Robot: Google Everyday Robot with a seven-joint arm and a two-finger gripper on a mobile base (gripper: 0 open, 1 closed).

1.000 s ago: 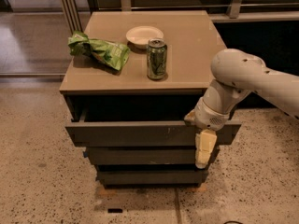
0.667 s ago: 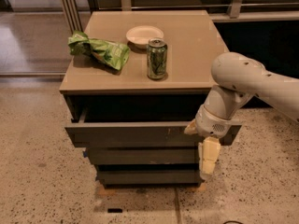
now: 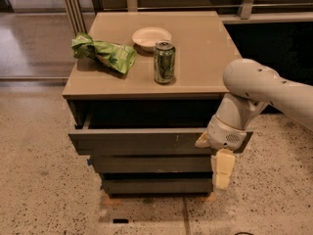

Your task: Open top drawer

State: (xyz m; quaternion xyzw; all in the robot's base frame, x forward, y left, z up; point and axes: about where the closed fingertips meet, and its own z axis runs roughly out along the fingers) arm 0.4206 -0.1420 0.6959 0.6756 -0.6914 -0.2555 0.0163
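The top drawer (image 3: 139,142) is a wide dark grey front with small whitish scuffs right of centre. It stands pulled out from the cabinet, with a dark gap behind it. My gripper (image 3: 218,166) hangs at the drawer's right end, in front of the lower drawer fronts. One cream finger (image 3: 223,168) points down, and a second cream tip (image 3: 202,140) rests against the drawer front. The white arm (image 3: 264,89) comes in from the right.
On the cabinet top (image 3: 205,58) stand a green can (image 3: 164,62), a crumpled green bag (image 3: 104,53) and a white bowl (image 3: 151,37). Two narrower grey drawer fronts (image 3: 146,164) sit below. Speckled floor (image 3: 44,195) surrounds the cabinet; a railing runs behind.
The gripper and wrist have shifted slightly right and down along the drawer's right end. The drawer front stays pulled out about the same.
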